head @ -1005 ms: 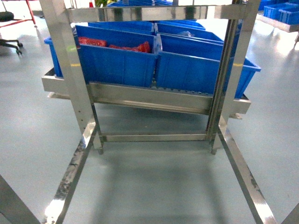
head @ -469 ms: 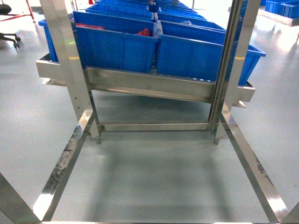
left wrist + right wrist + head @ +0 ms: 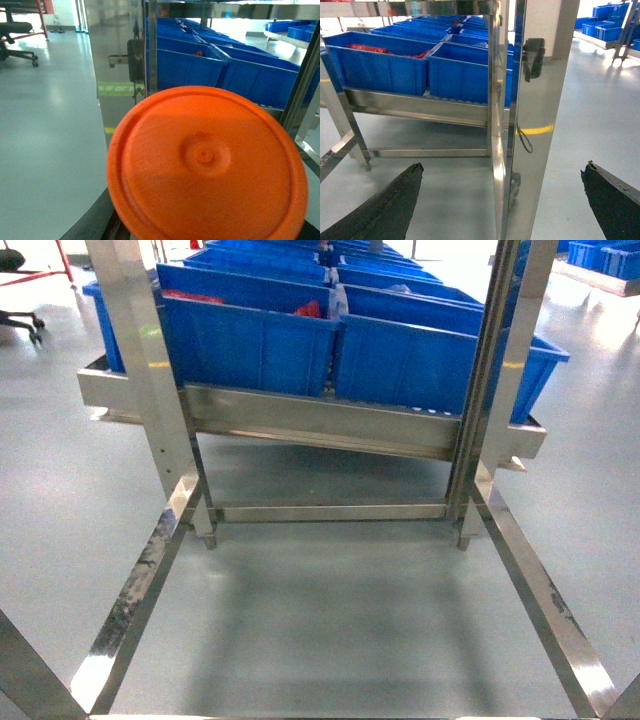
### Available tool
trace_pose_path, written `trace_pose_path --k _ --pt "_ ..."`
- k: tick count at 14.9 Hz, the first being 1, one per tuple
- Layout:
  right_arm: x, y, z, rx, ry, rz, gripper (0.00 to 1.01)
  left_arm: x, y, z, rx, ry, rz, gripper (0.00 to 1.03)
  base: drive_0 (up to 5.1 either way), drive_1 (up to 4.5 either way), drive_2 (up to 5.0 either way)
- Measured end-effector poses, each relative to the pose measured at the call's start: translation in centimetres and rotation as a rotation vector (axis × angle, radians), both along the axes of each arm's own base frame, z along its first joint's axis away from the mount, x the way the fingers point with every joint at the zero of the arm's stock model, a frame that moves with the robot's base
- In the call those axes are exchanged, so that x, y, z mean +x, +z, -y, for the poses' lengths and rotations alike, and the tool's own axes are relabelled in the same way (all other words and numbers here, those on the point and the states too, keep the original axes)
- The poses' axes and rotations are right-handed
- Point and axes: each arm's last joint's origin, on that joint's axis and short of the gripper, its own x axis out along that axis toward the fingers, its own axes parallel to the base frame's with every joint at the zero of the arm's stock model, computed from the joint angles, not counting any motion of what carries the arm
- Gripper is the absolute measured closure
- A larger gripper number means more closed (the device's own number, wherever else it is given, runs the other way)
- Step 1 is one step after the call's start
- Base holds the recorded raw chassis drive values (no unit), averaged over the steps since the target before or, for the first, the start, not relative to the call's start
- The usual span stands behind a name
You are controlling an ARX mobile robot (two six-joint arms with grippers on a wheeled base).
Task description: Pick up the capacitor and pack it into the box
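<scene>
An orange round face (image 3: 205, 165), apparently the end of the capacitor, fills most of the left wrist view and hangs in the air close to the camera. My left gripper (image 3: 200, 227) is almost wholly hidden behind it; only a dark finger (image 3: 95, 222) shows at the lower left, so it seems shut on this piece. In the right wrist view my right gripper (image 3: 503, 172) stands open, its two dark fingertips wide apart on either side of a steel post (image 3: 540, 115), holding nothing. Neither gripper appears in the head view. The box is out of view.
A steel rack (image 3: 300, 425) carries large blue bins (image 3: 250, 345) on a sloped shelf; one bin holds red parts (image 3: 310, 310). Upright posts (image 3: 150, 390) and low floor rails (image 3: 140, 610) frame the grey floor in front. An office chair (image 3: 20, 320) stands far left.
Between one second and half a second ago the head view shifted: the rack's upper crossbar left the frame and more rows of bins show. Since then nothing has moved.
</scene>
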Motion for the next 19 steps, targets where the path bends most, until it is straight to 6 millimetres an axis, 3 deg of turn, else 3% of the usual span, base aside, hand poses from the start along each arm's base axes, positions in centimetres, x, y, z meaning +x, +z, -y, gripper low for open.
trace_pose_path --k 11,19 --pt "0.00 0.01 0.00 0.000 0.000 0.002 0.03 0.00 0.00 0.00 0.000 0.000 0.000 0.58 0.0 0.00 0.0" --pt "0.00 0.00 0.00 0.000 0.000 0.000 0.03 0.00 0.01 0.00 0.000 0.000 0.001 0.58 -4.8 1.86 3.2"
